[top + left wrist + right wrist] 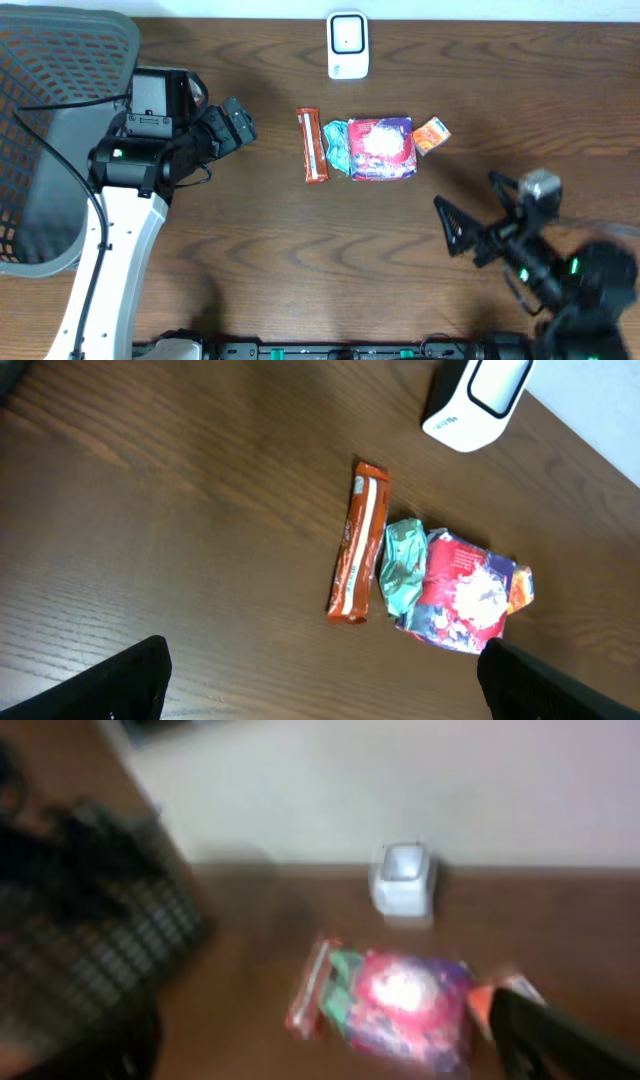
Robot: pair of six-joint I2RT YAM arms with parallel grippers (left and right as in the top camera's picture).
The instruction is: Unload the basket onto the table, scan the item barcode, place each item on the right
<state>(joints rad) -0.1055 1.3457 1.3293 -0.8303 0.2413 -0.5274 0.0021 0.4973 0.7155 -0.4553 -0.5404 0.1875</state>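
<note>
On a dark wood table, four packets lie between two open grippers

Dark, grained wood covers the table (260,250). A pale wall (330,790) rises behind its far edge, and a grey mesh basket (45,80) sits behind the left arm.

The left gripper (245,122) is released, its jaws wide and holding nothing. Straight ahead of it lies the snack bar (314,146). Beyond the bar, packed close together, come the teal packet (337,145), the red-and-purple bag (383,148) and the small orange packet (432,135). The right gripper (465,190) is likewise spread and empty, near the orange end of the row but not touching it. The white barcode scanner (347,45) stands on the far side of the row from it, well apart from the packets.

The right wrist view is blurred, so the packets are only patches of colour. No print or barcode can be read in any view. The left wrist view shows just its own fingertips (120,680) in the bottom corners and cuts the scanner off at the top. There the bag hides most of the orange packet.

Only the right wrist view shows the wall at full height. Only the overhead view shows both arms and the basket.
</note>
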